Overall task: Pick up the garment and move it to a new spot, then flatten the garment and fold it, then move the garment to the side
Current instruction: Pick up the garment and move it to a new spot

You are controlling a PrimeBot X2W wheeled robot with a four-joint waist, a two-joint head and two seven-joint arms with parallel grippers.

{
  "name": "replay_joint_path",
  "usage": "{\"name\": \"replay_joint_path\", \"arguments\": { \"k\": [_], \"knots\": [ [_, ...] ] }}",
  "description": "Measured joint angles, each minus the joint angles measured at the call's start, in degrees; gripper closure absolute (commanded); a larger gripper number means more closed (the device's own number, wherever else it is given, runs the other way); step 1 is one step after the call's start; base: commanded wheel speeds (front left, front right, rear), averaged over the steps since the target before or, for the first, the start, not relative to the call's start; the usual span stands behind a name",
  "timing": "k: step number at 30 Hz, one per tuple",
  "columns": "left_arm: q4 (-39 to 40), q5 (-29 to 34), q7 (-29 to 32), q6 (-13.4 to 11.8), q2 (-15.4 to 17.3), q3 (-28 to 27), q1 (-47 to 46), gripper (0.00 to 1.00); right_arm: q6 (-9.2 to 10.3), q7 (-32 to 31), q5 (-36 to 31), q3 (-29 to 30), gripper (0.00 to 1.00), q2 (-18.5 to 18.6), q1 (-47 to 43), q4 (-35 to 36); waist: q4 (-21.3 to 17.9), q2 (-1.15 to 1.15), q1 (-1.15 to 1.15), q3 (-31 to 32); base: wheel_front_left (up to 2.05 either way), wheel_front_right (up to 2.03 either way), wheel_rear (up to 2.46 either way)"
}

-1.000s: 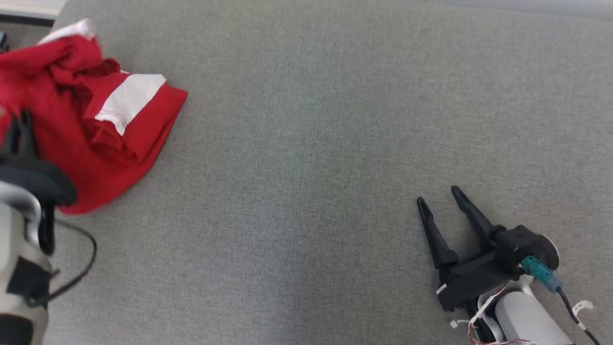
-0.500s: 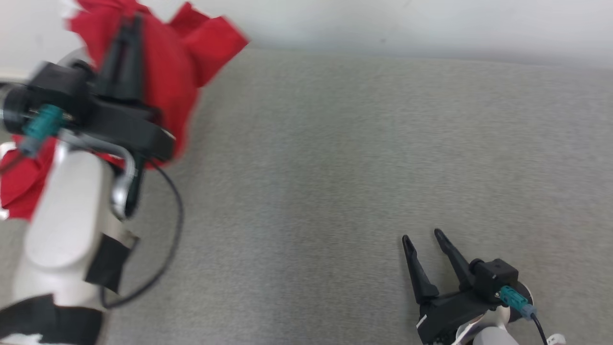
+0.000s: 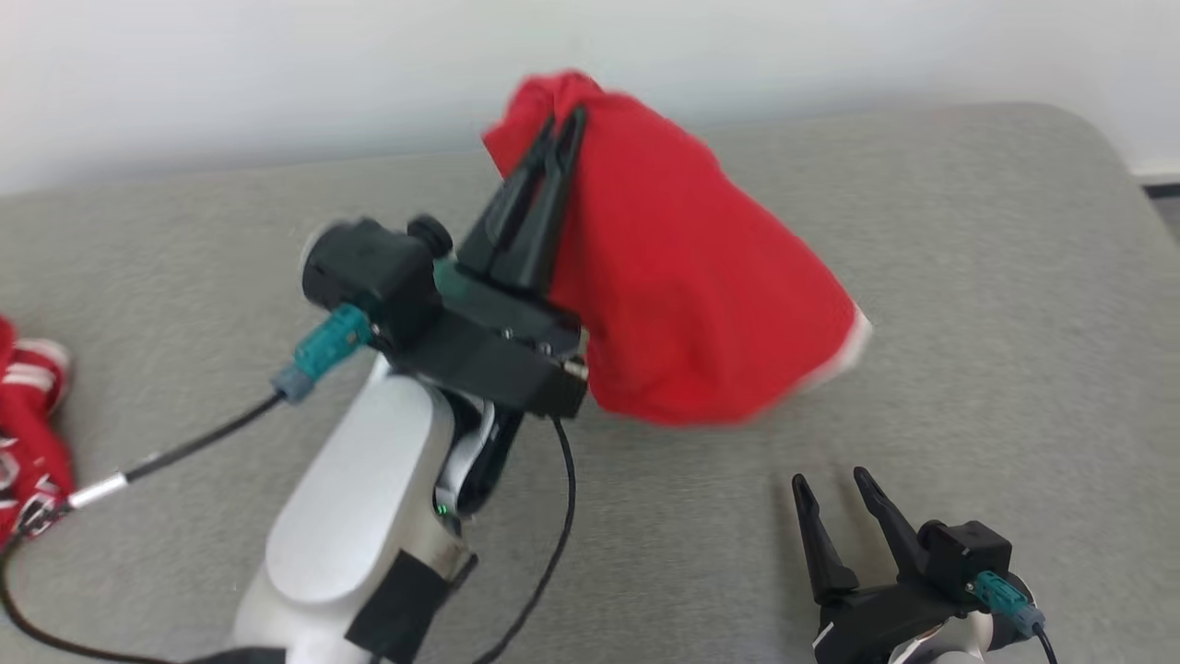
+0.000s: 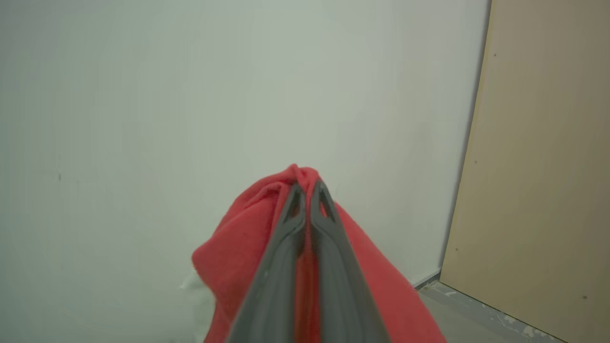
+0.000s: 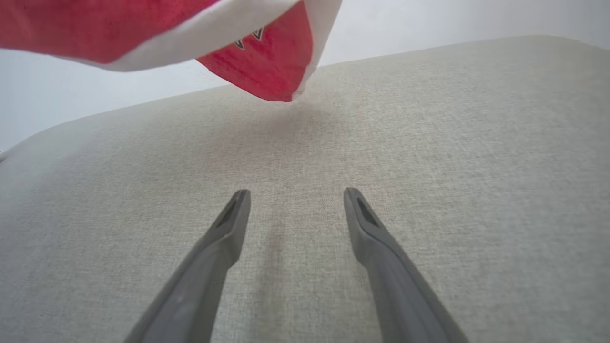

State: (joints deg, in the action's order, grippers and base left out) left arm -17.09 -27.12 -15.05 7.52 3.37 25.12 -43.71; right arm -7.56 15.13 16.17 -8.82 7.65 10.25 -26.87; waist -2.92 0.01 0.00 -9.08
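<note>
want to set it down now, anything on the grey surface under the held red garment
Nothing visible. The red garment hangs from the left gripper over bare grey surface; the open right gripper sits nearer the robot, and another red cloth lies far left.

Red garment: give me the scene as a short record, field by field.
garment: red garment with white trim, bunched, hanging from the left gripper
left gripper: shut on the garment's top fold, raised above the grey cushioned surface
right gripper: right gripper open, empty, low over the surface
garment contact: lower edge appears clear of the surface in the right wrist view
other item: second red-and-white garment lying at the left
task stage: being carried; not yet flattened or folded
</note>
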Motion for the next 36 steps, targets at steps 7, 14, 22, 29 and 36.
{"name": "replay_joint_path", "arguments": {
  "k": [7,14,22,29,36],
  "knots": [
    [-7.1,2.3,0.0,0.0,-0.3,-2.8,5.4,0.37,0.00,0.0,0.0,0.3,0.00,-0.6,0.1,0.3,-5.1,0.00,0.00,-0.1,0.00,0.00,0.00],
    [-15.3,6.4,0.0,0.0,0.8,-11.2,12.2,0.00,0.00,0.0,0.0,1.0,0.00,-0.8,0.3,1.0,-6.4,0.00,0.01,-0.8,0.00,0.00,0.00],
    [-13.2,13.8,0.0,-0.5,1.8,-18.0,21.9,0.00,0.00,0.0,-1.4,2.1,0.00,-1.4,-0.4,3.6,-4.6,-0.01,0.00,1.0,0.00,0.00,0.00],
    [-9.3,14.9,0.0,-0.7,0.5,-25.3,32.5,0.00,0.00,0.0,-2.5,2.7,0.00,-2.1,-2.1,4.0,-2.4,-0.01,-0.01,3.4,0.00,0.00,0.00],
    [-5.4,18.0,0.0,-0.5,-0.1,-29.6,39.8,0.00,0.00,0.0,-3.5,2.7,0.00,-2.3,-3.8,3.9,-1.1,-0.01,-0.01,6.1,0.00,0.00,0.00]
  ]
}}
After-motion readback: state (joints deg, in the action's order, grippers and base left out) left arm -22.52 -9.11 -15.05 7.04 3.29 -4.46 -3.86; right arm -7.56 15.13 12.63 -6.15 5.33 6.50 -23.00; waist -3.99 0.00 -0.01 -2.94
